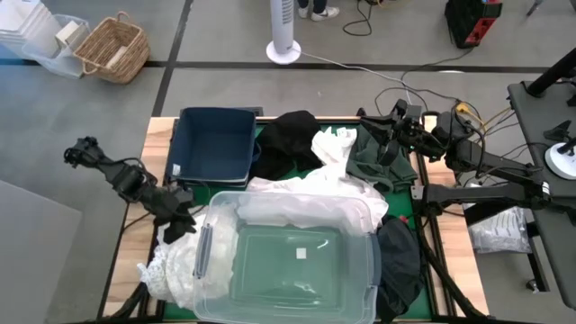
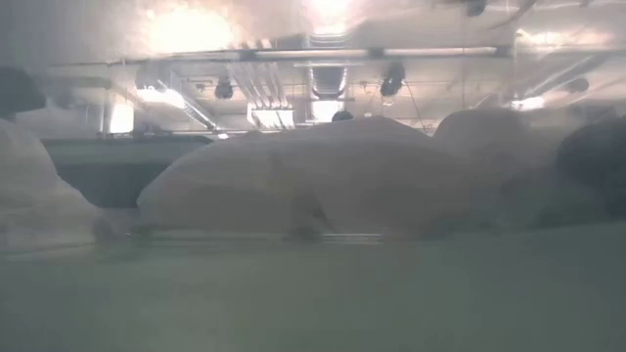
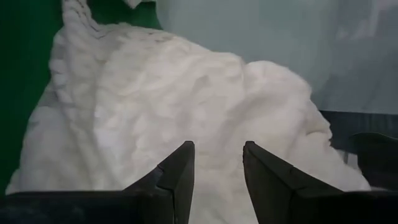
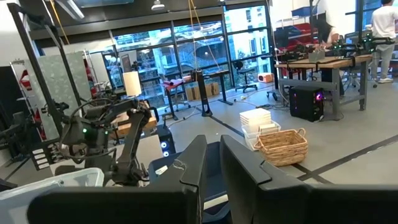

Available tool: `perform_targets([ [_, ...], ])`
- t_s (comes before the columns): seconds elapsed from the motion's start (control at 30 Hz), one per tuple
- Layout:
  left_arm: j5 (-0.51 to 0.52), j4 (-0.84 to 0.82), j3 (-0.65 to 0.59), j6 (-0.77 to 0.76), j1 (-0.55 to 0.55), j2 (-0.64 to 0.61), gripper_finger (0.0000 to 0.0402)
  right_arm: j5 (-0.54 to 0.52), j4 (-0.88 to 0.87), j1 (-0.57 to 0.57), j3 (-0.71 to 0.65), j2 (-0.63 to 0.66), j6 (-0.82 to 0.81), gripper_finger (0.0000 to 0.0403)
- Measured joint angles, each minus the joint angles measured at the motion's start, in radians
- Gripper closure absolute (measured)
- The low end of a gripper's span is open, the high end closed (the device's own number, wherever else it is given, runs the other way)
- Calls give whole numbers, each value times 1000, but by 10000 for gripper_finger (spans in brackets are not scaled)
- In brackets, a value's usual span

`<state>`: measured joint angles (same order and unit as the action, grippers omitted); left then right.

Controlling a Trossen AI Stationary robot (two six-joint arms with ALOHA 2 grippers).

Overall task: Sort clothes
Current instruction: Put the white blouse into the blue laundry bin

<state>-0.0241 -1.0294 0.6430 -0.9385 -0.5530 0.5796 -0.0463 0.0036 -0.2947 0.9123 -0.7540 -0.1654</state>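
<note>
Clearly soft, light and floppy, the white garment (image 3: 186, 118) lies bunched on the bench beside the tub (image 1: 297, 270), under the left gripper (image 3: 217, 177), spread and empty; pinch a raised fold.

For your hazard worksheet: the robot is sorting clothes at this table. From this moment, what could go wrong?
1. The left claw stands open over the white fluffy garment; it may pinch only loose pile and slip.
2. White clothes lie against the clear tub's outside, so a pull could drag the tub.
</note>
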Motion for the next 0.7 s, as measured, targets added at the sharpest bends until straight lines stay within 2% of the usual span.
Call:
perform_targets([
  [0.23, 14, 20, -15, -60, -126, 53, 285, 0, -1, 0, 0, 0, 0, 364],
  [0.5, 26, 27, -29, -145, -166, 117, 284, 0, -8, 0, 0, 0, 0, 364],
  [0.7, 26, 32, -22, -153, -166, 149, 245, 0, -8, 0, 0, -2, 0, 364],
])
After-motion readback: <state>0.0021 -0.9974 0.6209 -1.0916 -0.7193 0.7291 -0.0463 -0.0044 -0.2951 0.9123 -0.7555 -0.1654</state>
